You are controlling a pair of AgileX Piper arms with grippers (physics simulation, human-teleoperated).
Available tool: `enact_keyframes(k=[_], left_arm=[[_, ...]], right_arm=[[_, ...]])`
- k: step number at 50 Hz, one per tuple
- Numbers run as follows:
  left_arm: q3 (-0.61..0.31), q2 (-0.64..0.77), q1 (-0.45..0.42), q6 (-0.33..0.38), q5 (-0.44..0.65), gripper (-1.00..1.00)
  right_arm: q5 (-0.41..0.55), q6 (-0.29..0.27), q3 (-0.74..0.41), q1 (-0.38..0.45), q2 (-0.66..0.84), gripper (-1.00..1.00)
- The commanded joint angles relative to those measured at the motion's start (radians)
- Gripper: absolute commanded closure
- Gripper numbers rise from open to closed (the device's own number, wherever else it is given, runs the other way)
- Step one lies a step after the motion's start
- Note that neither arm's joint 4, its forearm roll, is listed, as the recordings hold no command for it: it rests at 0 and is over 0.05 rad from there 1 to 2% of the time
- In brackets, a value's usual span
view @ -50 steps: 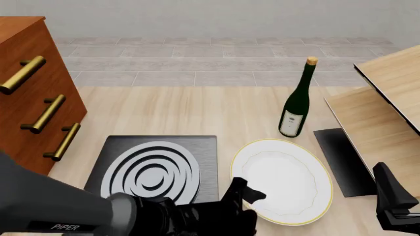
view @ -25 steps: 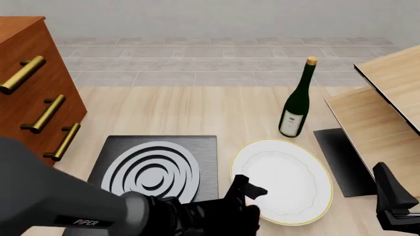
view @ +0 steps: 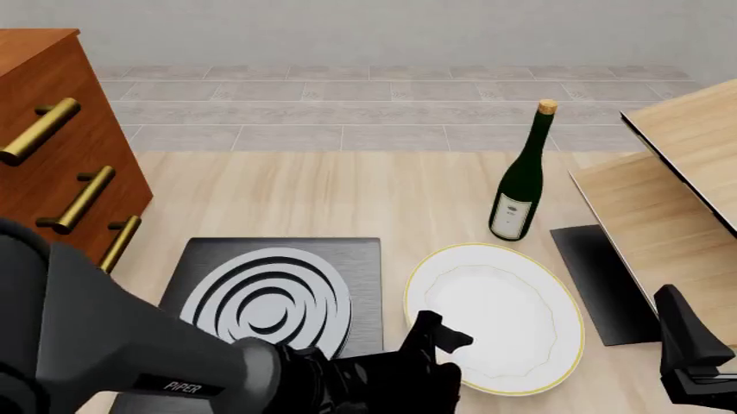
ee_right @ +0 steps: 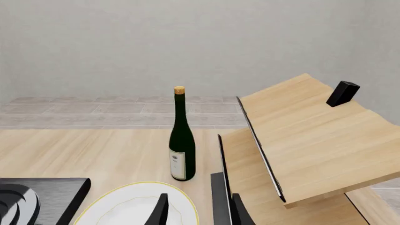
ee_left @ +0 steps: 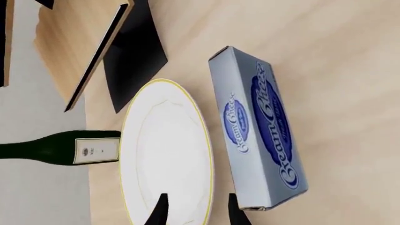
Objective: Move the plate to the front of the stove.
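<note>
On the worktop (view: 345, 198) lay one stove (view: 271, 297), and just beside it to the right one plate (view: 507, 315), not yet in front of it. One cream-cheese box (ee_left: 259, 129) lay near the plate; one bottle (view: 520, 177) stood behind. Left pincer (ee_left: 196, 211), jaws parted, straddled the plate's near rim, seemingly ready to grip. Right pincer (ee_right: 196, 211) hung open, empty.

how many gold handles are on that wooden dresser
3, all on the dresser front at far left: top handle, middle handle, bottom handle. The arm may hide more below.
</note>
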Motion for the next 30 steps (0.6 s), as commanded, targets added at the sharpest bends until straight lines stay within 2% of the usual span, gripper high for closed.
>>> enact_keyframes(k=[1, 30], left_arm=[[0.0, 0.052, 0.005, 0.003, -0.004, -1.0], [-0.043, 0.126, 0.035, -0.005, -0.014, -1.0]], right_arm=[[0.0, 0.0, 0.0, 0.0, 0.0, -1.0], [0.0, 0.0, 0.0, 0.0, 0.0, -1.0]])
